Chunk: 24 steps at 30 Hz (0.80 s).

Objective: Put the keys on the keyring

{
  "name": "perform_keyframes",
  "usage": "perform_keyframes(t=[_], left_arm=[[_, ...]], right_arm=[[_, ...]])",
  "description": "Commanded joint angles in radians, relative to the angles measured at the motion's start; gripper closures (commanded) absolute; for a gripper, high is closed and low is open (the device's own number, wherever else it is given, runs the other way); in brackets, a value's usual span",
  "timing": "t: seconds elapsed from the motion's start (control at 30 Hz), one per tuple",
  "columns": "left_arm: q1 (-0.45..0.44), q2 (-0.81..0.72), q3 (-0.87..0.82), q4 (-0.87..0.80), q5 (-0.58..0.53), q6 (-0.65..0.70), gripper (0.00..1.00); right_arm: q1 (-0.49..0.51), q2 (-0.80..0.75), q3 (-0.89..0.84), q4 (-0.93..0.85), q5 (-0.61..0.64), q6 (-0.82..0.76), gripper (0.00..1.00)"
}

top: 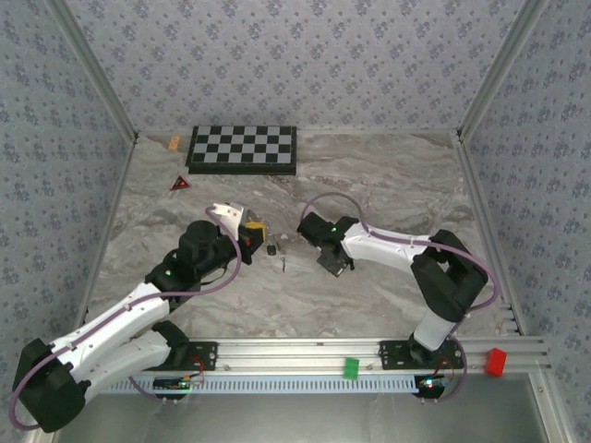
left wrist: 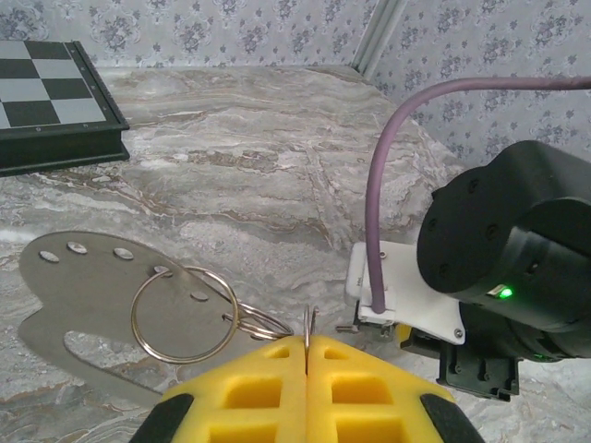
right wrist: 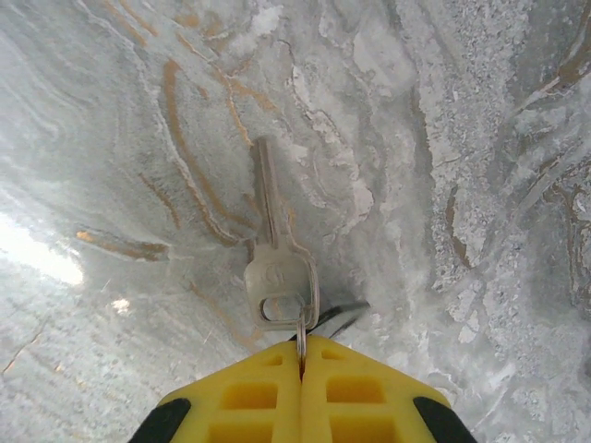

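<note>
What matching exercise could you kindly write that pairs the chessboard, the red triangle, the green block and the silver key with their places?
Things:
1. chessboard
2. red triangle
3. green block
4. silver key

Places:
A. on the front rail
B. on a small ring pinched in the shut jaws of the right arm
C. on the table by the left wall
D. at the table's far edge

Pairs: 1-D, 2-C, 3-A, 4-B

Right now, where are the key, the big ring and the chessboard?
key (right wrist: 275,270): right wrist view, on its flat head.
big ring (left wrist: 133,314): left wrist view, on its left edge.
chessboard (left wrist: 46,88): left wrist view, on its checkered top.
</note>
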Motion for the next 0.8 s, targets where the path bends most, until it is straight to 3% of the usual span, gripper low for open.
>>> perform_keyframes(t=[0.0, 0.2, 0.6, 0.77], left_arm=[[-0.006, 0.001, 0.008, 0.042, 0.023, -0.002, 1.00], [-0.020, 0.017, 0.026, 0.027, 0.053, 0.035, 1.00], [-0.039, 0.035, 0.042, 0.077, 0.119, 0.136, 1.00], [-0.041, 0.059, 0.055, 0.140, 0.191, 0.156, 1.00]], right_arm=[[0.004, -0.082, -0.030, 0.031, -0.053, 0.023, 1.00], [-0.009, -0.318, -0.133, 0.187, -0.204, 0.029, 1.00], [-0.134, -0.787, -0.420, 0.592, -0.561, 0.009, 1.00], [-0.162, -0.894, -0.509, 0.751, -0.598, 0.035, 1.00]])
